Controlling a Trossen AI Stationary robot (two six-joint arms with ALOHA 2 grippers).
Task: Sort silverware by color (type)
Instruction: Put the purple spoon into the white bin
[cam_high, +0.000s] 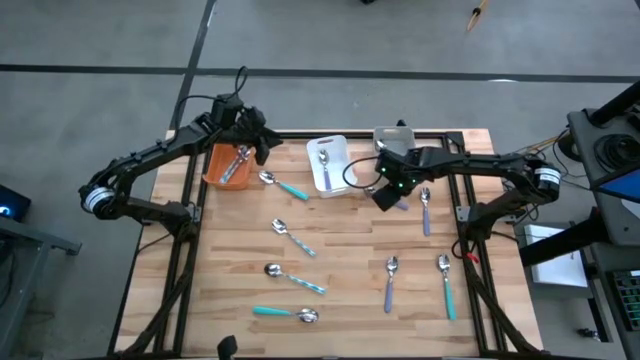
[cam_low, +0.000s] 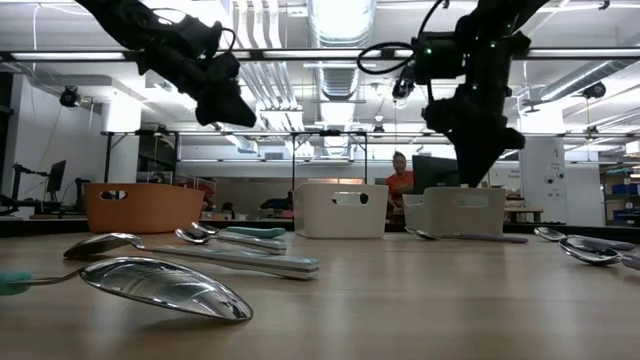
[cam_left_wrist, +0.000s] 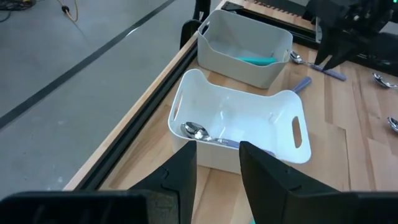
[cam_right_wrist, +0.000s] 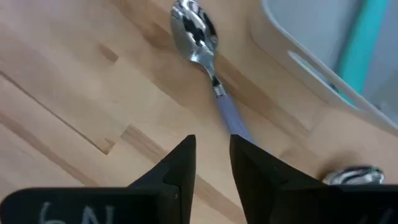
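1. Right wrist view: my right gripper (cam_right_wrist: 211, 165) hangs over a lavender-handled spoon (cam_right_wrist: 208, 68) lying flat on the worktop (cam_right_wrist: 74, 93), handle running in between the fingers, bowl ahead of them. Fingers slightly parted, pinching nothing.
2. Grey bin (cam_right_wrist: 317, 50) sits just past the spoon with a teal handle inside; a second spoon bowl (cam_right_wrist: 351, 176) lies off to the gripper's side.
3. Left gripper (cam_left_wrist: 217, 171) waits above the orange bin (cam_high: 225, 165), fingers parted and empty, white bin (cam_left_wrist: 239, 127) ahead of it holding one spoon.
4. My plan: drop straight down, centre the fingers across the handle, not the bowl; it's thin and flat, so touch the wood before closing.
5. Keep clear of the grey bin wall on lift.
6. Seven more pieces still scattered across the worktop.
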